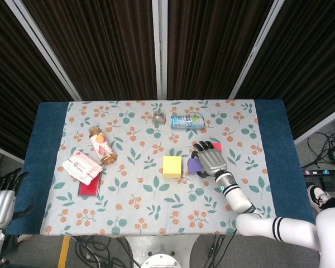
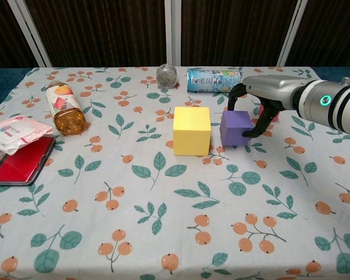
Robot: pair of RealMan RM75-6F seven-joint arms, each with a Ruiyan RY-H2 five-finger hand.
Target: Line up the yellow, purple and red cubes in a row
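Note:
The large yellow cube (image 2: 191,130) (image 1: 172,166) sits mid-table. Just right of it, a small gap away, is the purple cube (image 2: 236,128) (image 1: 194,166), low over or on the cloth; contact is unclear. My right hand (image 2: 258,98) (image 1: 210,158) grips it from the right, fingers at its back and thumb at its right side. The small red cube (image 1: 217,147) (image 2: 273,114) lies behind that hand and is mostly hidden in the chest view. My left hand (image 1: 1,196) hangs off the table's left front corner, holding nothing, fingers apart.
A lying can (image 2: 214,80) and a small grey ball (image 2: 166,75) sit at the back. A bottle on its side (image 2: 65,107), a tissue pack (image 2: 16,132) and a red flat case (image 2: 22,160) occupy the left side.

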